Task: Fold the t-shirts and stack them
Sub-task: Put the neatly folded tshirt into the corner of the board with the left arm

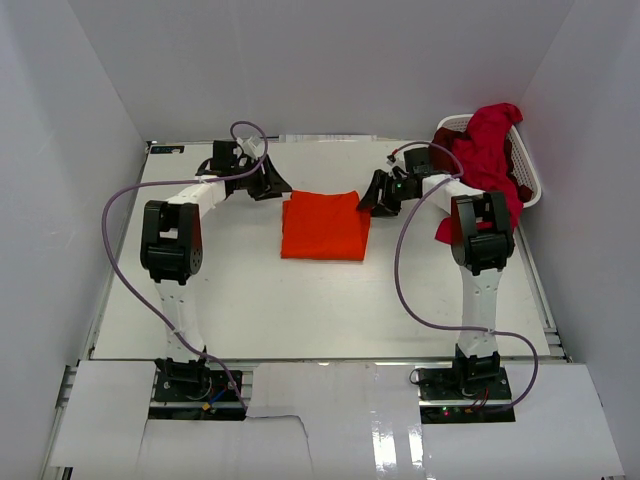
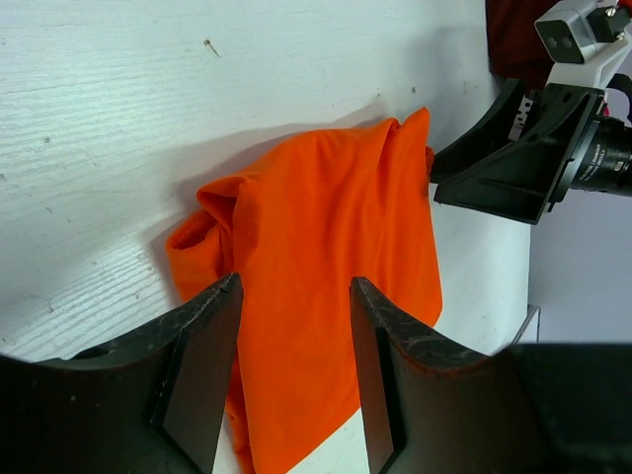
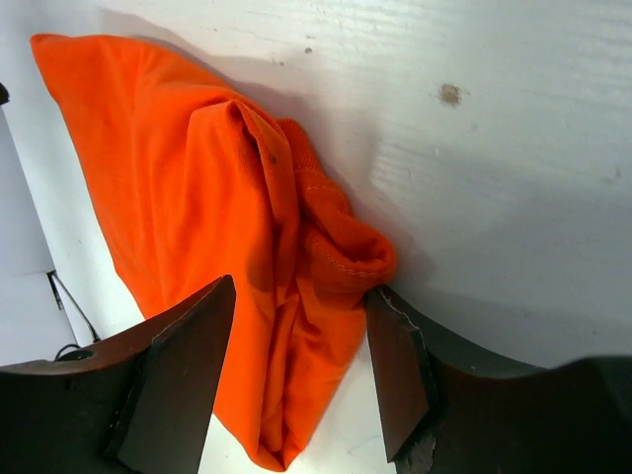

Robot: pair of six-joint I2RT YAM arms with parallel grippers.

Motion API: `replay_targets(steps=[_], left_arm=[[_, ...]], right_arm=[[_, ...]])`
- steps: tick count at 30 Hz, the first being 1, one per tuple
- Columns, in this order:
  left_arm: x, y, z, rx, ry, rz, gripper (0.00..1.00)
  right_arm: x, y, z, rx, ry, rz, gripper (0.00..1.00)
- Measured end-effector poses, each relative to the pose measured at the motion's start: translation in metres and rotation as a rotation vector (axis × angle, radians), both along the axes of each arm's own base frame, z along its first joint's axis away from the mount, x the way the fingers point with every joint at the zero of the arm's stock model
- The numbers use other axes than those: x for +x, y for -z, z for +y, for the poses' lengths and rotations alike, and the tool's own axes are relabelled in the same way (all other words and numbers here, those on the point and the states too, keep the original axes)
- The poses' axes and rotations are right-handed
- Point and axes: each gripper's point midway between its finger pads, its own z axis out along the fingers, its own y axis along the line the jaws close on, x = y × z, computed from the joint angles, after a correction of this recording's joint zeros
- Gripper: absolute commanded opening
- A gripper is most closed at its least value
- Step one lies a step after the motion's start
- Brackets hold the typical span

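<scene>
My left jaws and right jaws stand open; the folded orange t-shirt (image 1: 323, 227) lies on the counter (image 1: 250, 295) between them.

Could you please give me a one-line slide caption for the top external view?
Folded orange t-shirt flanked by the open left gripper and open right gripper; red shirts spill from the white basket.

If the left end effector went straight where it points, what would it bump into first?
Probably the orange t-shirt, lying just ahead of the open left end effector; how far off is unclear.
</scene>
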Motion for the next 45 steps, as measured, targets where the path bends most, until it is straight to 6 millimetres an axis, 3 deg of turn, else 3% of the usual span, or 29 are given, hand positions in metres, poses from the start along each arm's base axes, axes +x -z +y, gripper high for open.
replay_targets(steps=[10,16,19,23,24,29,34,40,45], left_arm=[[-0.001,0.016,0.001,0.012,0.006,0.026,0.58],[-0.001,0.022,0.001,0.018,0.009,0.031,0.58],[-0.001,0.027,0.002,0.026,0.008,0.034,0.58],[-0.002,0.041,0.005,0.052,0.003,0.054,0.58],[-0.003,0.044,0.006,0.062,0.001,0.060,0.58],[-0.006,0.057,0.014,0.133,-0.029,0.086,0.58],[-0.012,0.058,0.029,0.221,-0.097,0.091,0.59],[-0.020,0.052,0.051,0.319,-0.197,0.101,0.60],[-0.024,0.035,0.062,0.355,-0.256,0.087,0.60]], right_arm=[[0.001,-0.002,0.016,0.022,-0.018,-0.002,0.62],[0.005,-0.003,0.031,0.023,-0.041,-0.017,0.56],[0.006,0.002,0.035,0.023,-0.049,-0.013,0.48],[0.005,0.006,0.036,0.023,-0.052,-0.003,0.12],[0.005,0.008,0.036,0.023,-0.051,-0.001,0.08],[0.004,0.011,0.036,0.024,-0.050,0.011,0.08],[0.003,0.011,0.038,0.030,-0.055,0.012,0.08],[0.003,0.011,0.038,0.033,-0.057,0.011,0.08],[0.003,0.011,0.039,0.034,-0.059,0.010,0.08]])
